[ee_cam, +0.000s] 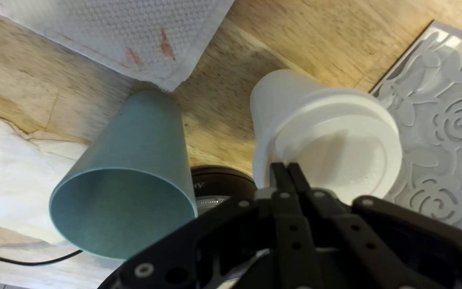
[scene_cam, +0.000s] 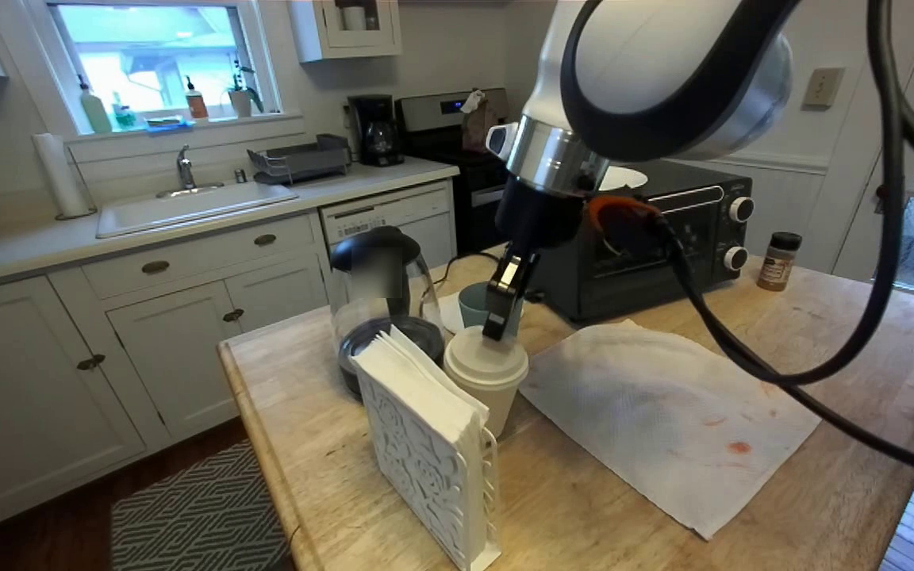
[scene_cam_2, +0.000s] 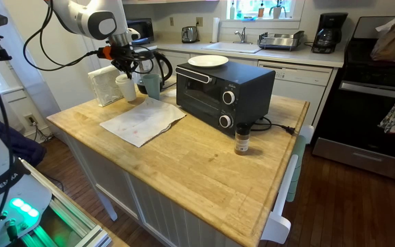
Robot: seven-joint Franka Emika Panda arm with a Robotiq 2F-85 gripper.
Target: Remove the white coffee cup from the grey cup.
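Wood table [scene_cam_2: 197, 164]: black toaster oven [scene_cam_2: 225, 89] on it, glass pitcher [scene_cam: 382, 313] and white napkin holder [scene_cam: 421, 464] near each other. Gripper [ee_cam: 286, 165] just above the lidded white coffee cup [ee_cam: 327, 140], fingers together; can't tell if tips touch its lid. Cup stands upright on table between napkin holder and upright grey cup [ee_cam: 134, 152], apart from the latter.

The white coffee cup [scene_cam_2: 127, 90], tapered, stands upright on the wooden tabletop [scene_cam_2: 190, 154], a white lid [ee_cam: 347, 160] over its mouth. Near it but apart, the grey cup [ee_cam: 126, 160], a grey-green tumbler, stands upright and uncovered; its shaded bottom is hard to make out.
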